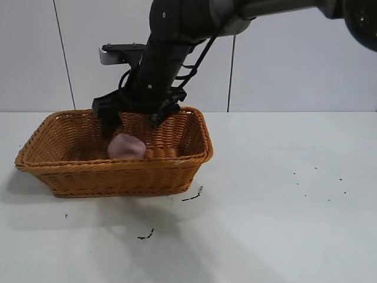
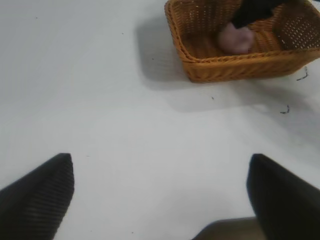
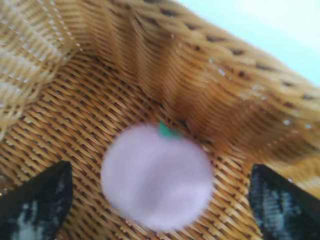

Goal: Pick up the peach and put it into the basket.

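Note:
The peach (image 1: 126, 147) is a pale pink rounded lump inside the orange-brown wicker basket (image 1: 118, 177), which stands at the left of the white table. My right gripper (image 1: 132, 122) reaches down into the basket just above the peach. It is open, and neither finger touches the peach. In the right wrist view the peach (image 3: 157, 177) sits between the spread fingers of the gripper (image 3: 159, 169), over the woven floor (image 3: 75, 120). My left gripper (image 2: 160, 160) is open and empty over bare table, away from the basket (image 2: 230, 67) and the peach (image 2: 236, 39).
Small dark scraps lie on the table in front of the basket (image 1: 192, 196) and nearer the front edge (image 1: 146, 236). A few dark specks dot the table at the right (image 1: 318, 186). A pale panelled wall stands behind.

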